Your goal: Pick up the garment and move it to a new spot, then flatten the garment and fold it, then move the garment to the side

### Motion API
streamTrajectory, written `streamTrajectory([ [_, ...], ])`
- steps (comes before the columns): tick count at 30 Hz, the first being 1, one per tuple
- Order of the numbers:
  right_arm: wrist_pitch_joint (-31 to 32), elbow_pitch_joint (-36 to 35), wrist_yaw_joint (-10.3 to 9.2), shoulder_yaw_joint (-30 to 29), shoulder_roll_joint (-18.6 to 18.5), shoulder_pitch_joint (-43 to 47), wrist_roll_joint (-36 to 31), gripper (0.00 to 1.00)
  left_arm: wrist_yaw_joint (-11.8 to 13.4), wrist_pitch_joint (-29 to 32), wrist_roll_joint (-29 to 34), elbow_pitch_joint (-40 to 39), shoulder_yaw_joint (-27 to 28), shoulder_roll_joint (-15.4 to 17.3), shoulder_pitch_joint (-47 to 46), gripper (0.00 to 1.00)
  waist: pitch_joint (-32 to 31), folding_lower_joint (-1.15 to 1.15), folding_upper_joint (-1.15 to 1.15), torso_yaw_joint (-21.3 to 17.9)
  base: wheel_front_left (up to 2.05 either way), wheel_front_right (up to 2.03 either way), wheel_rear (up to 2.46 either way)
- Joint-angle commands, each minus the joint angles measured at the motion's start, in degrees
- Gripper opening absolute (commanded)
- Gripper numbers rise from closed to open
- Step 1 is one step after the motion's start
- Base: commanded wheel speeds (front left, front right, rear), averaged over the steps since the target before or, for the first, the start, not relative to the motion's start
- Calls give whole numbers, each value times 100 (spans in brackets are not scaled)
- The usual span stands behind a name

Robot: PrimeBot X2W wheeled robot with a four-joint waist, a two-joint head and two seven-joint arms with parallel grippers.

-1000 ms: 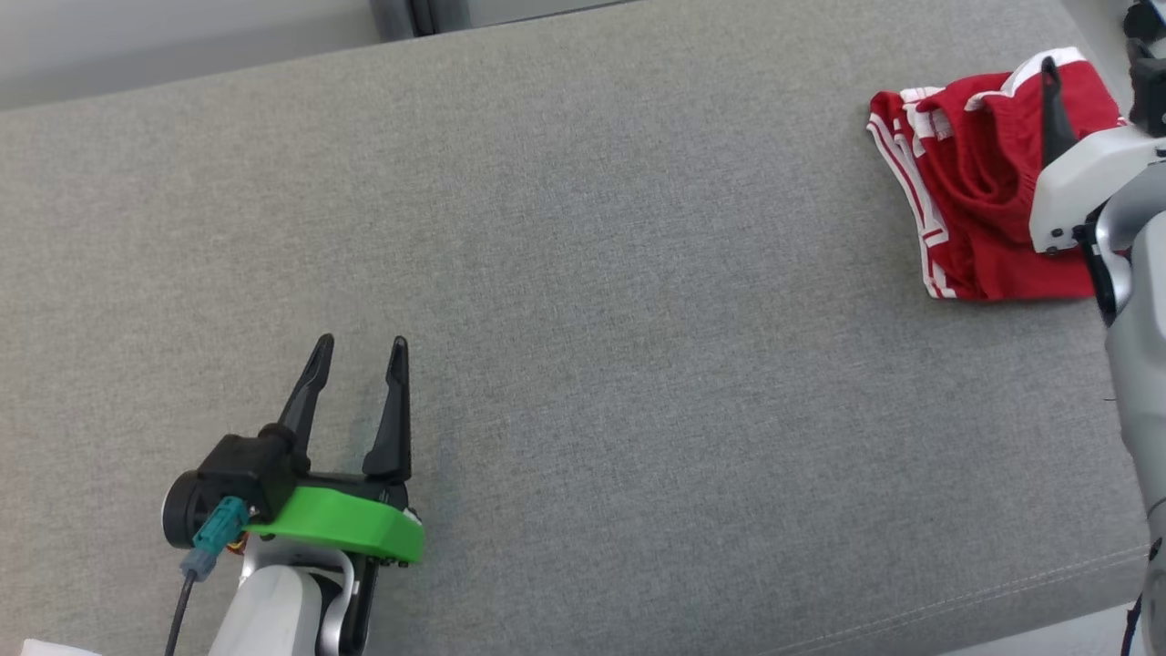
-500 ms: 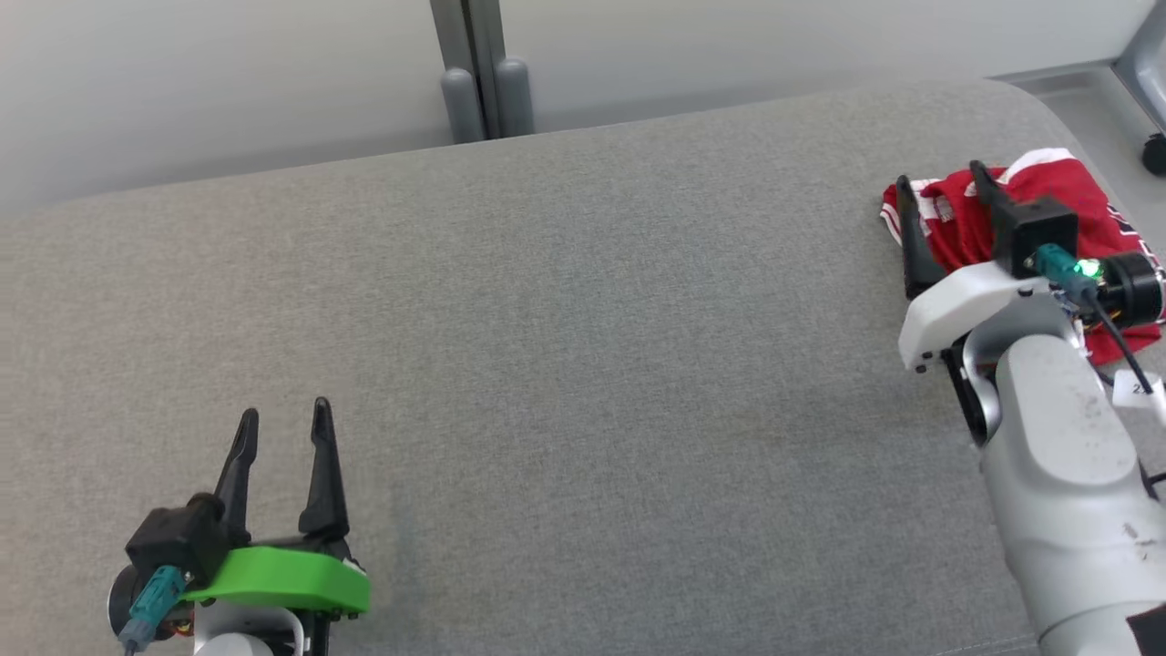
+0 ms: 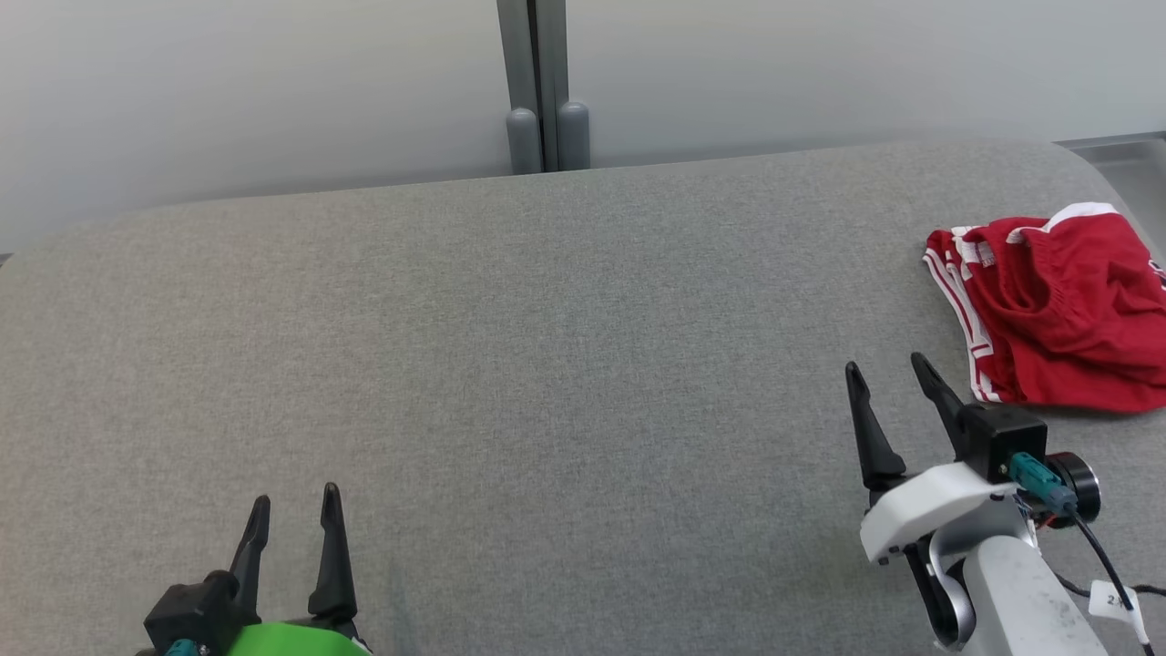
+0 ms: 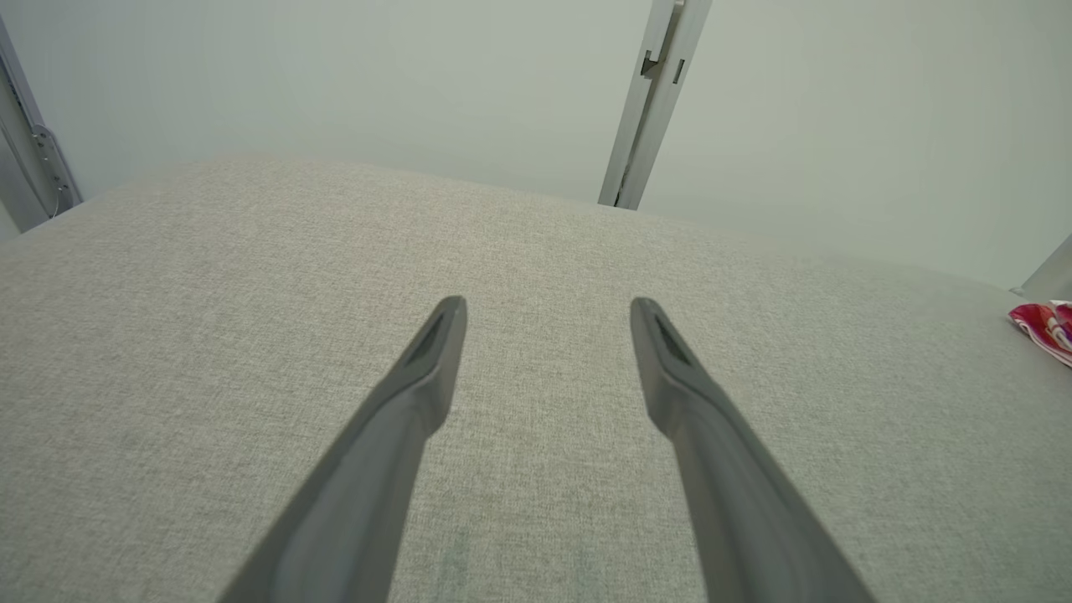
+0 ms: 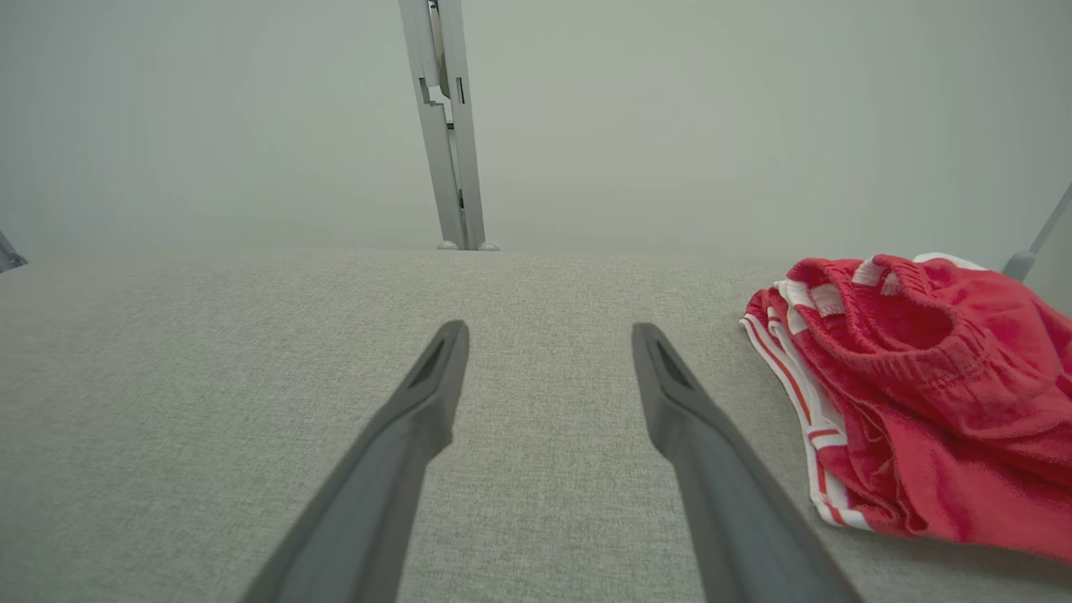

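At the table's (image 3: 565, 364) right end lies the red garment (image 3: 1048, 310), loosely folded and apparently set aside, so little seems left. Over the table, the right tool (image 3: 885, 364) and the left tool (image 3: 296, 497) are spread and empty.

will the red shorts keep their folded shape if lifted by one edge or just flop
The red shorts will probably flop: the cloth lies in soft, bunched creases. They look thin and light, so a pinch may lift only the top layer. Pushed, they would likely wrinkle on the grey surface rather than slide.
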Motion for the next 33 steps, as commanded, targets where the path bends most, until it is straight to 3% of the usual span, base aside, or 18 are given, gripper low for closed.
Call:
streamTrajectory([
  [1, -22, -94, -10, 9, -26, 157, 117, 100, -20, 0, -32, -9, 12, 0, 111, 100, -18, 0, 0, 6, 0, 0, 0],
  [11, -23, -573, -10, 110, -24, 786, 197, 100, -18, 0, -174, 20, -96, -6, 279, 100, -60, 0, 0, -12, 0, 0, 0],
  [28, -23, -591, -10, 62, -24, 807, 283, 100, 42, 0, -256, 49, -147, -6, 103, 100, -89, 0, 0, 32, 0, 0, 0],
  [29, 0, -579, 0, 75, -2, 770, 266, 0, 33, 0, -274, 43, -161, -11, 162, 0, -89, 0, 0, 33, 0, 0, 0],
  [33, 22, -406, 0, 85, 34, 864, 282, 0, 33, 6, -293, 224, -195, -30, 191, 0, -88, 0, 0, 35, 0, 0, 0],
])
